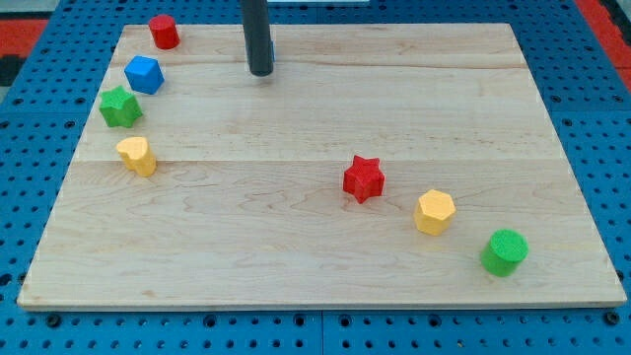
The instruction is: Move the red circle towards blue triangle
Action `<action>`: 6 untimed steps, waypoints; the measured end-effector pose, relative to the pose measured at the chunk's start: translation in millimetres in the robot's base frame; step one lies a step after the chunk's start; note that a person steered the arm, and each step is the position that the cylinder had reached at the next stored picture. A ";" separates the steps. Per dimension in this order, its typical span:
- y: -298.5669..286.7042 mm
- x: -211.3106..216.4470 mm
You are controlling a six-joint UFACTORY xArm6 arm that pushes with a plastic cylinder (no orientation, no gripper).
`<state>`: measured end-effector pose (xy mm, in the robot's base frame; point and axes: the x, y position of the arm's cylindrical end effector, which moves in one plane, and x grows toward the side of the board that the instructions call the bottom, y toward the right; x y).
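Observation:
The red circle [164, 32] stands at the view's top left of the wooden board [325, 266]. A blue block [144, 75] lies just below it and slightly left; its shape looks blocky and I cannot tell if it is a triangle. My tip [260, 71] rests on the board to the right of the red circle and the blue block, about a hundred pixels away, touching no block.
A green star [120, 106] and a yellow block [137, 155] continue the arc down the left side. A red star [363, 178], a yellow hexagon [435, 212] and a green circle [505, 251] run diagonally toward the view's bottom right.

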<state>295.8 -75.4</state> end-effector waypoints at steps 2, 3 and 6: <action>-70.6 -25.4; -88.9 -50.4; -214.3 -56.2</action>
<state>239.6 -289.7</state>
